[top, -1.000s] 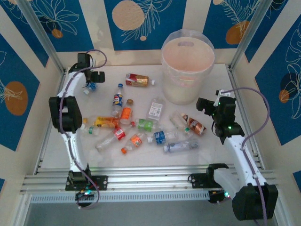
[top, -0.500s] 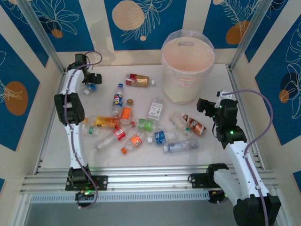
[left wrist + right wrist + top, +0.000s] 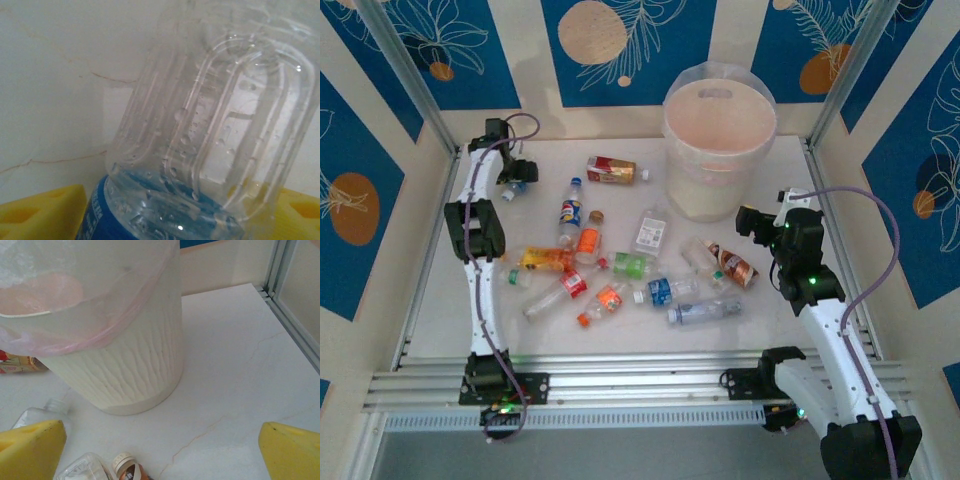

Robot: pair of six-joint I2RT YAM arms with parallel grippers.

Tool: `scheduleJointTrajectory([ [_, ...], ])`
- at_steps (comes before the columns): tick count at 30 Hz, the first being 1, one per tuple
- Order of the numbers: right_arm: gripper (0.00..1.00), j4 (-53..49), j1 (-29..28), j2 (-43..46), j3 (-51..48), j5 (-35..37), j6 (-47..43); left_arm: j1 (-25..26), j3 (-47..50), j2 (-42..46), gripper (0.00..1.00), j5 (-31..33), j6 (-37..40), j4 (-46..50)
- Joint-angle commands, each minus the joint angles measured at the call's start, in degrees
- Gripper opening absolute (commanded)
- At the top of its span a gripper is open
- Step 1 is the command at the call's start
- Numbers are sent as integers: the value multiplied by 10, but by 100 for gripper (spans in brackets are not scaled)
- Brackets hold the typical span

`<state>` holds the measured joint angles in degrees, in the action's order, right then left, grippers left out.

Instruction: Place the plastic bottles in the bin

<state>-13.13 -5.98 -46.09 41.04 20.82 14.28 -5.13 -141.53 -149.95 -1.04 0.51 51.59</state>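
filling most of the left wrist view, a clear ribbed bottle with a blue label [image 3: 210, 125] is cut off at the top, right and bottom edges; its cap is out of frame.

left gripper [image 3: 516, 178]: at the far left corner of the table [image 3: 620, 335], over that bottle. yellow pads [image 3: 40, 212] sit on either side of the labelled end, very near it. contact cannot be made out, so it cannot be told whether the jaws are clamped on the bottle or merely around it. from above the bottle is small, blurred and half covered by the gripper.

right gripper [image 3: 752, 222]: jaws wide apart, nothing between them, near the bin's right side. its pads [image 3: 30, 447] are cropped at the lower corners of the right wrist view.

bin [image 3: 705, 195]: cream-white bucket, upright at the far right of the table, clear liner [image 3: 75, 310] folded over the rim. interior hazy, contents not discernible.

plastic bottles [image 3: 628, 265]: lying scattered across the table centre, all outside the bin. the red-labelled one [image 3: 610, 170] lies far back, apart from the rest. the flat clear one with a white label [image 3: 650, 232] is near the bin's foot. the brown-labelled one [image 3: 730, 265] is nearest the right gripper. the clear one [image 3: 705, 311] is nearest the front. print too small to read.

left arm [image 3: 480, 250]: runs along the left edge of the scatter, beside a small clear bottle [image 3: 515, 277].
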Motion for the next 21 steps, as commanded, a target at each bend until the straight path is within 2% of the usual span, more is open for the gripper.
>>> scheduleJointTrajectory([
  [1,99,10,-7,0,13,8,-10,-3,-20,-17,72,1,-7,32],
  [8,99,13,-17,-2,19,16,-11,-1,-16,0,54,1,-2,39],
  [15,99,5,-25,6,24,19,-6,1,-8,39,41,-8,-5,31],
  [21,99,-22,-31,5,58,5,4,13,82,132,35,-16,-4,-16],
])
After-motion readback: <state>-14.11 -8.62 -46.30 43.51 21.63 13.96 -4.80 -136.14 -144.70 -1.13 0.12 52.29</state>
